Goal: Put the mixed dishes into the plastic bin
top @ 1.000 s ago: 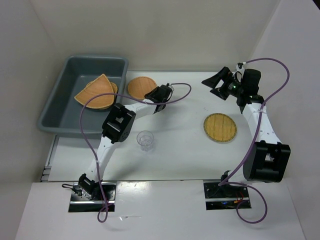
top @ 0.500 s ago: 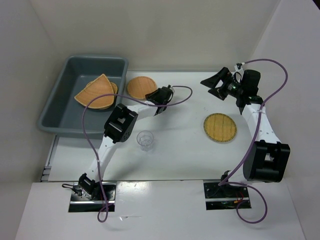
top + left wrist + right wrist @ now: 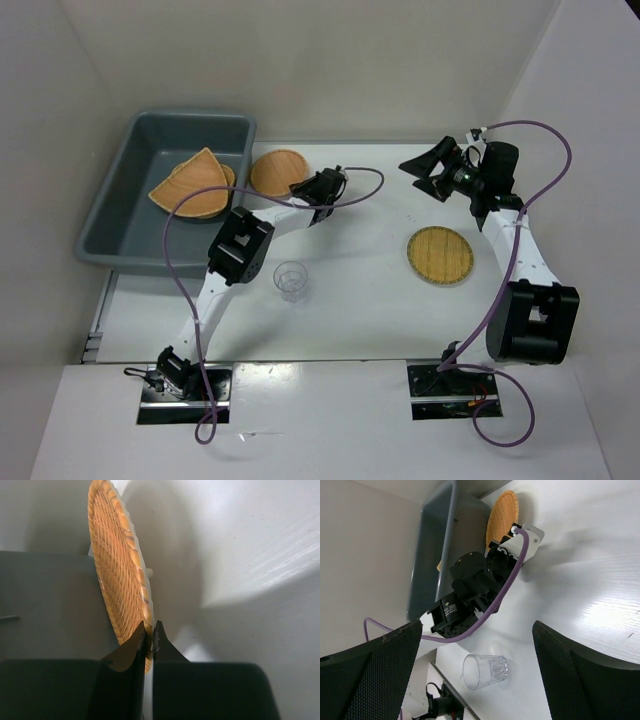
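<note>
My left gripper (image 3: 303, 189) is shut on the near edge of a round orange woven tray (image 3: 277, 171), held beside the right wall of the grey plastic bin (image 3: 120, 200). In the left wrist view the tray (image 3: 117, 560) stands edge-on between my closed fingertips (image 3: 149, 630). A rounded-triangle tray (image 3: 190, 180) lies in the bin on top of another orange tray. A yellower round tray (image 3: 440, 256) lies on the table at the right. A clear plastic cup (image 3: 291, 280) stands near the middle; it also shows in the right wrist view (image 3: 485, 669). My right gripper (image 3: 422, 170) is open and empty, raised at the back right.
White walls enclose the table at the back and both sides. The left arm's purple cable (image 3: 365, 185) loops over the table behind the wrist. The right arm's elbow (image 3: 532, 322) hangs at the right edge.
My left gripper has shifted the round orange tray slightly left and back, toward the bin. My right gripper has drifted slightly left, still open.
</note>
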Robot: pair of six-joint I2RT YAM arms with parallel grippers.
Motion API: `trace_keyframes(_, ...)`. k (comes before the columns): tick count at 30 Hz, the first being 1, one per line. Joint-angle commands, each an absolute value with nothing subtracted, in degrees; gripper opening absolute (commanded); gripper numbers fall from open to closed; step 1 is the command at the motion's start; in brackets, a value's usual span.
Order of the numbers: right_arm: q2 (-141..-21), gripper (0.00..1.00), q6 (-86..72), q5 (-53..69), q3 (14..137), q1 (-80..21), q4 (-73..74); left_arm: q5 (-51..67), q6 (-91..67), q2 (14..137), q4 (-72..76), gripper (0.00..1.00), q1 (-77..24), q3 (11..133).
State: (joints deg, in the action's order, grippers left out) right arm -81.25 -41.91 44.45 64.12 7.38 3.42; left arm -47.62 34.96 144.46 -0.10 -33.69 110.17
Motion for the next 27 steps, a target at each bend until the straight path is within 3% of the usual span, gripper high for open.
trace_keyframes(1,-79.64,0.95,-41.48,45.53,65.3,6.94,0.87,-45.0,31.29,141.42,-3.69,0.0,-35.77,112.41)
trace_keyframes(10,-75.42,0.95,-36.92,42.54,69.16,6.94,4.66,-39.82,22.25,133.43,-8.09,0.0,-40.42,115.13)
trace_keyframes(17,-72.6,0.97,-36.39,39.03,70.83,6.94,7.38,-42.88,21.62,127.36,-8.09,0.0,-40.43,117.6)
trace_keyframes(27,-71.46,1.0,-35.16,32.52,79.54,6.94,14.68,-52.19,33.73,115.6,-2.48,0.0,-40.43,116.81)
